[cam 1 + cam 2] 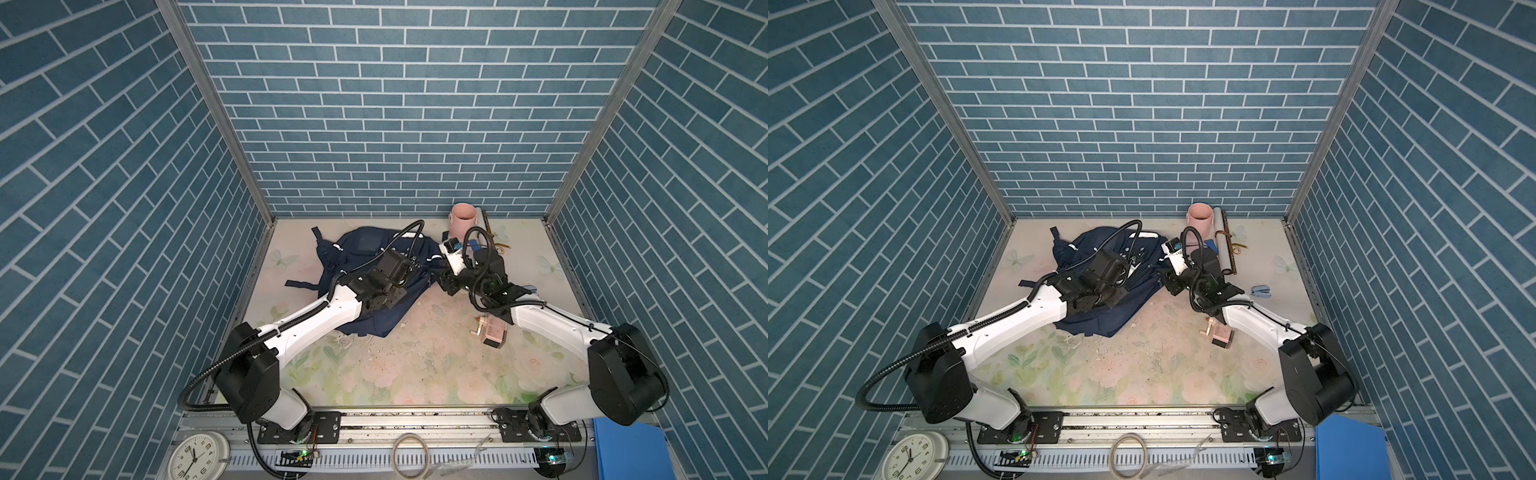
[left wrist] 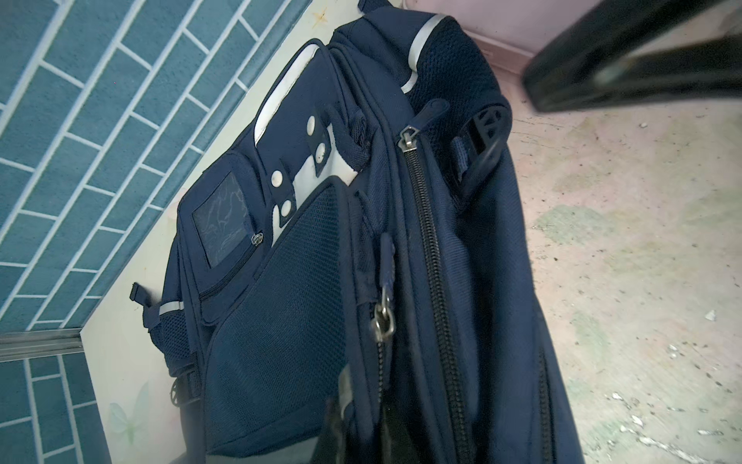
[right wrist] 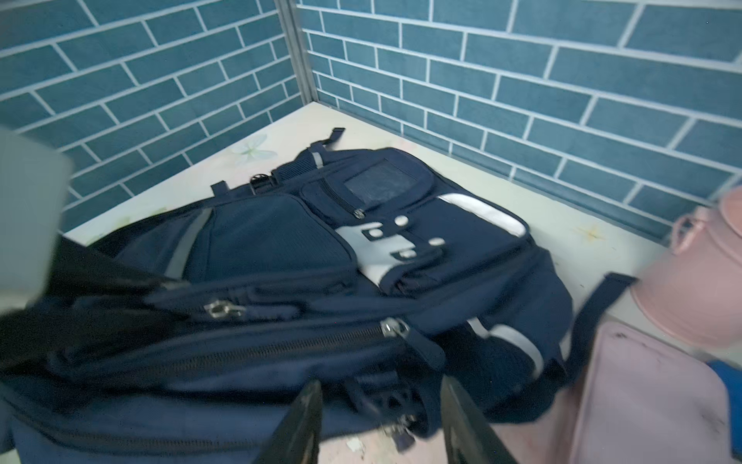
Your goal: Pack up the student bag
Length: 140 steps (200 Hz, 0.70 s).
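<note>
student bag [image 1: 362, 248]: lay on the far left-centre of the table [image 1: 415, 365] | left gripper [image 2: 361, 426]: seemed pinched on bag fabric | right gripper [image 3: 377, 405]: jaws apart at the bag's right edge | advice: you needed to hold the fabric tight and catch the zipper pull [image 3: 395, 327] squarely

On the table [image 1: 415, 365] the student bag [image 1: 361, 249] lies in the far part, left of the middle. To the right of it, close to the far wall, stands a cup [image 1: 463, 218], and a rolled sheet [image 1: 1223, 241] lies just beside the cup on its right. A small box [image 1: 492, 332] lies nearer, on the right side, well apart from the bag. Beyond the near edge of the table, a clock [image 1: 198, 457] lies at the left, a coil of tube [image 1: 410, 455] in the middle and a folder [image 1: 631, 449] at the right.
</note>
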Tool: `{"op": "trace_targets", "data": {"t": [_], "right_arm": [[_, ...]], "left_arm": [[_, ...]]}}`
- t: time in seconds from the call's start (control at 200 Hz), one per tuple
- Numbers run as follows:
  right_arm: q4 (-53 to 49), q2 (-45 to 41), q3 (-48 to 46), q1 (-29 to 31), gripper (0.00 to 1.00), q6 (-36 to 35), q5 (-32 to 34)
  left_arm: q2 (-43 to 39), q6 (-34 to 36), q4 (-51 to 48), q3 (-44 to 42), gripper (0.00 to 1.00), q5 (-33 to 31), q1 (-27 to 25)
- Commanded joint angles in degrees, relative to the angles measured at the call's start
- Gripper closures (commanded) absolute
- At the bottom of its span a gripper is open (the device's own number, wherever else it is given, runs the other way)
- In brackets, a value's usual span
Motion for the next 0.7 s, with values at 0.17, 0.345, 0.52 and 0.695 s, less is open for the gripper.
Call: {"op": "trace_targets", "data": {"t": [0.17, 0.345, 0.52, 0.695], "right_arm": [[-0.17, 7.8, 1.0, 3.64, 0.53, -1.06, -1.52], [5.1, 1.91, -6.35, 1.79, 0.48, -4.43, -0.58], [5.24, -0.29, -6.43, -4.66, 0.46, -8.92, -12.8], [4.34, 4.46, -2.53, -7.88, 0.45, -12.02, -22.32]], "left_arm": [[-6.1, 0.08, 4.13, 3.57, 1.0, 4.27, 3.18], [-10.2, 3.48, 4.48, 1.2, 1.0, 9.72, 5.75], [-13.71, 7.91, 5.81, -2.46, 1.0, 12.28, 6.1], [-15.24, 10.22, 6.1, -3.91, 1.0, 14.53, 6.75]]}}
